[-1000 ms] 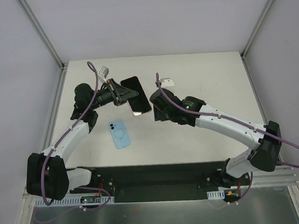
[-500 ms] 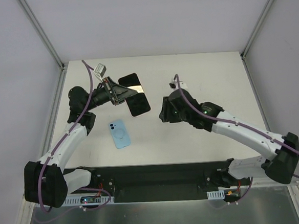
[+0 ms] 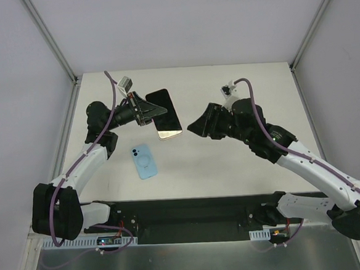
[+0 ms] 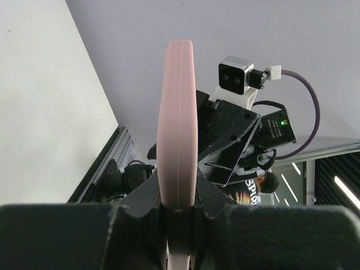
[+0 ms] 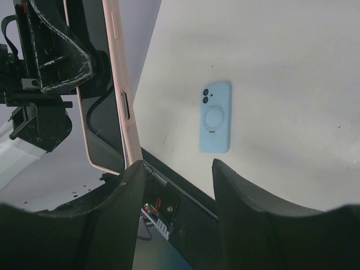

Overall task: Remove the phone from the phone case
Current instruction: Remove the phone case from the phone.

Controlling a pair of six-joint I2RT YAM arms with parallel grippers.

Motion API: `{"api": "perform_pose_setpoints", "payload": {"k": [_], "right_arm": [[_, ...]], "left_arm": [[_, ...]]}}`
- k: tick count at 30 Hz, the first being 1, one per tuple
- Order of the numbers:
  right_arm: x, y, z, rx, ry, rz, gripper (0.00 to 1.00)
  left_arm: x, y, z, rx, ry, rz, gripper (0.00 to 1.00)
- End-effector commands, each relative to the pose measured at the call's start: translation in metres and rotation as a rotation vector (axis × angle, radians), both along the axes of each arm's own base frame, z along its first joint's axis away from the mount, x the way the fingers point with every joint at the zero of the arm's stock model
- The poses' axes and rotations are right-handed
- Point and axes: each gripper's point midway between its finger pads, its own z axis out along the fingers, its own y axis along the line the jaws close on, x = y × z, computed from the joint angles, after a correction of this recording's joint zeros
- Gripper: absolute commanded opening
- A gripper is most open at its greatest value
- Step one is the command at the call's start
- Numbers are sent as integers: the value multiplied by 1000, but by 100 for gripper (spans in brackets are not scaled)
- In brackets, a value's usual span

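Left arm (image 3: pixel 83 163): reaches from its base at the near left corner up the left side of the table, wrist turned toward the middle.
Phone case (image 3: pixel 145 161): light blue and without the phone in it, lying flat on the white table with its back up. A round ring and the camera cut-out show on that back. It sits near the left arm's forearm, nearer the bases than the phone, and touches neither gripper.
Left gripper (image 3: pixel 146 112): closed tight on the phone, one finger on each flat face, gripping at the phone's left long side. In the left wrist view the fingers (image 4: pixel 140 202) press against both faces with no gap.
Phone (image 3: pixel 165 114): out of its case and bare, held in the air over the left-centre of the table, beyond the case. It has a dark glass front and a pale pink frame. It shows edge-on and upright in the left wrist view; the right wrist view shows its side buttons along the pink edge.
Right gripper (image 5: pixel 177 191): jaws parted about halfway with nothing between them. It points toward the phone from the right and stands apart from it.
Right arm (image 3: pixel 305 163): stretches from the near right corner across to the table's middle, its wrist camera (image 4: pixel 234 77) facing the left gripper.
Table (image 3: pixel 243 161): white top with a black strip along the near edge.
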Motion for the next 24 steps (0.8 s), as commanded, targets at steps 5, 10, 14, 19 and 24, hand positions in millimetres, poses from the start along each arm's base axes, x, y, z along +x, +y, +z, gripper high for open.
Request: {"api": "perform_pose_setpoints", "payload": {"k": [5,10,14,19,24], "right_arm": [[-11,22,20,129,5,102,54],[-12,18,24,129,-13,99,54],[-13,20,23,127,-11,108,54],[-8,22,9,101,17,99,54],[-2,26,-3,72,37,87,54]], "left_arm": [[-13,0,45,-54,-166,-29,0],[-12,-1,42,-51,-160,-27,0],[-12,-1,41,-51,-162,-27,0],[-12,0,43,-52,-167,-24,0],[-13,0,44,-57,-169,-23,0]]}}
